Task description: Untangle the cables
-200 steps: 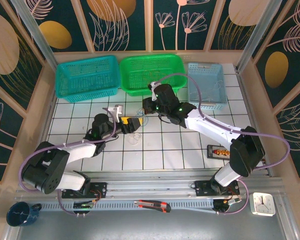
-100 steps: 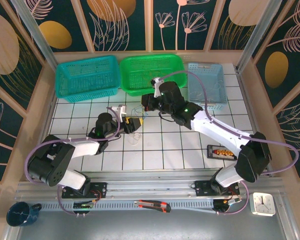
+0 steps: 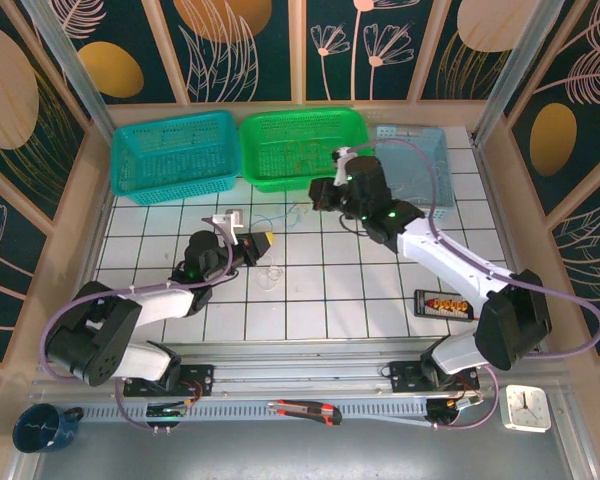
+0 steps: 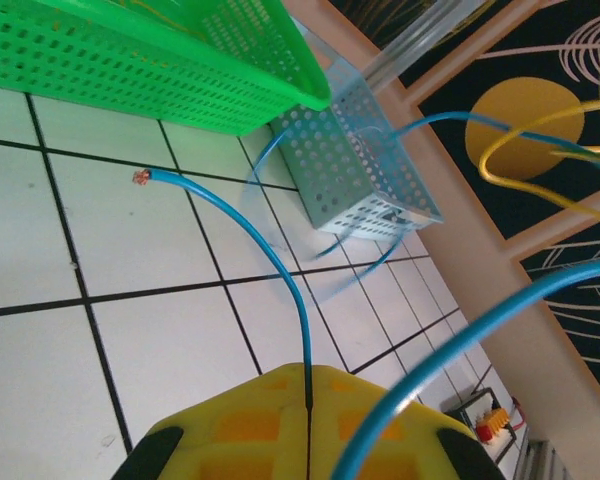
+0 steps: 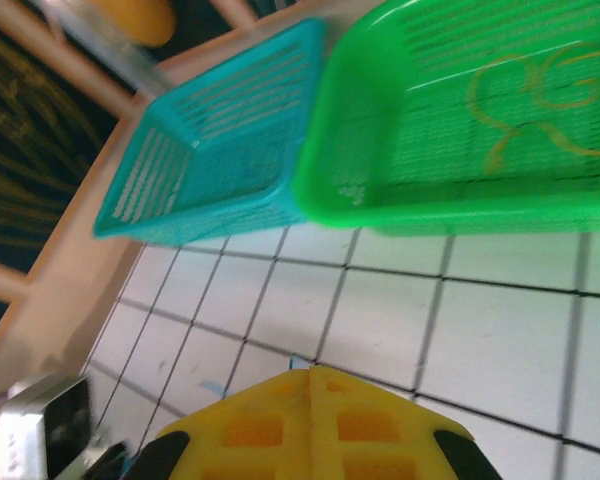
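**Top view**
- Left arm [image 3: 150,300] lies low. It runs from its base at 7 o'clock out toward 2 o'clock, with the wrist near mid-worktop [image 3: 360,290].
- Right arm [image 3: 440,255] stretches from its base at 5 o'clock toward 11 o'clock. Its wrist sits just short of the green basket [image 3: 305,125].
- Cables [image 3: 270,275] are thin loops on the tiles just beside the left jaws.
- Three baskets line the far edge:
  - teal basket [image 3: 175,155] at 11 o'clock
  - green basket at 12 o'clock, with an orange-yellow wire [image 3: 302,150] coiled inside
  - light-blue basket [image 3: 412,170] at 1 o'clock, with faint thin strands inside that are too fine to identify

**Left wrist**
- Left jaws are together, yellow pads [image 4: 230,430] clamped on a blue wire [image 4: 270,260].
- The wire leaves the seam between the pads and curves up to a bare tip at 10 o'clock.
- A second blue strand [image 4: 480,320] crosses from 6 to 3 o'clock.
- A yellow loop [image 4: 520,150] hangs at 2 o'clock.
- The green basket [image 4: 130,60] is at 11 o'clock. The light-blue basket [image 4: 360,170] is beside it, toward 1 o'clock.

**Right wrist**
- Right jaws are together, pads [image 5: 370,430] meeting flush. Can't tell if a strand is pinched between them.
- The teal basket [image 5: 210,150] is at 10 o'clock and the green basket [image 5: 380,170] at 1 o'clock.
- The orange-yellow wire [image 5: 540,90] lies in the green basket.
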{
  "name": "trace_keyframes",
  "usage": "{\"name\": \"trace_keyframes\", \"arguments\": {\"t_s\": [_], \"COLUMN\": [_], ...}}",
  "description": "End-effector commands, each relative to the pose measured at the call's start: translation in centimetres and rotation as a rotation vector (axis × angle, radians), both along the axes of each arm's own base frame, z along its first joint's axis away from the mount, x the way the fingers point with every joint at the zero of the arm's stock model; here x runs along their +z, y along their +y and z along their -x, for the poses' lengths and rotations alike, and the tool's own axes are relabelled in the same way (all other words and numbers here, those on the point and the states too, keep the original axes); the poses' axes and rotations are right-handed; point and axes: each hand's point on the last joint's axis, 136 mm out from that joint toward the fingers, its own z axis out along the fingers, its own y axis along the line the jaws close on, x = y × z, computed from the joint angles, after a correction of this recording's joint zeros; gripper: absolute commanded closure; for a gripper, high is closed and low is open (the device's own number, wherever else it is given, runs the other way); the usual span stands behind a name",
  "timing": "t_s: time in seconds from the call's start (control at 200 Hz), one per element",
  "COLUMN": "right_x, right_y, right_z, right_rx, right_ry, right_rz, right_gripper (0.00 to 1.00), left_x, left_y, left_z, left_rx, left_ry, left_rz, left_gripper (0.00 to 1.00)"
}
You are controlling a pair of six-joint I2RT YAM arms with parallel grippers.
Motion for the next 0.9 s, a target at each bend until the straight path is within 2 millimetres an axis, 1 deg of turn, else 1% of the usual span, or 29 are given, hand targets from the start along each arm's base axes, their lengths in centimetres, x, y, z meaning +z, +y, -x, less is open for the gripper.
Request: {"name": "trace_keyframes", "arguments": {"t_s": [0.0,0.015,0.05,0.2,0.275,0.435,0.48,0.53,0.656,0.661,0.676,0.711,0.741,0.841,0.891], "right_x": [1.9,1.9,1.9,2.3,2.6,2.4,2.7,2.9,3.3,3.3,3.2,3.2,3.1,2.9,2.9], "right_y": [-3.0,-3.8,-4.9,-8.8,-10.3,-13.8,-14.4,-14.6,-13.6,-13.6,-13.4,-13.2,-13.0,-12.2,-11.7], "right_z": [-1.0,-1.4,-1.9,-3.4,-3.8,-4.8,-4.9,-4.9,-4.6,-4.6,-4.5,-4.4,-4.3,-3.7,-3.3], "right_rx": [-0.055,-0.074,-0.098,-0.189,-0.219,-0.313,-0.324,-0.323,-0.27,-0.268,-0.261,-0.252,-0.244,-0.218,-0.203], "right_ry": [-0.054,-0.054,-0.058,-0.067,-0.071,-0.072,-0.079,-0.084,-0.089,-0.088,-0.088,-0.083,-0.081,-0.076,-0.075], "right_rz": [-0.016,-0.015,-0.01,-0.011,-0.013,0.008,0.0,-0.009,-0.033,-0.034,-0.036,-0.04,-0.041,-0.044,-0.044], "right_gripper": [1.0,1.0,1.0,1.0,1.0,1.0,1.0,1.0,1.0,1.0,1.0,1.0,1.0,1.0,1.0], "left_x": [-0.9,-1.0,-1.3,-2.6,-3.2,-4.8,-5.0,-5.1,-4.7,-4.6,-4.5,-4.2,-3.9,-2.9,-2.3], "left_y": [1.0,1.1,1.3,1.9,2.1,2.7,2.7,2.7,2.2,2.2,2.1,2.0,1.9,1.8,1.7], "left_z": [0.4,0.4,0.6,1.0,1.2,1.5,1.6,1.7,1.8,1.7,1.7,1.7,1.6,1.4,1.3], "left_rx": [0.053,0.055,0.061,0.079,0.089,0.112,0.108,0.105,0.075,0.074,0.071,0.062,0.058,0.053,0.052], "left_ry": [0.045,0.049,0.057,0.094,0.111,0.157,0.162,0.167,0.157,0.155,0.152,0.144,0.14,0.116,0.103], "left_rz": [-0.019,-0.022,-0.028,-0.052,-0.061,-0.093,-0.094,-0.094,-0.091,-0.092,-0.092,-0.091,-0.091,-0.098,-0.102], "left_gripper": [1.0,1.0,1.0,1.0,1.0,1.0,1.0,1.0,1.0,0.99,0.93,0.73,0.62,0.34,0.26]}}
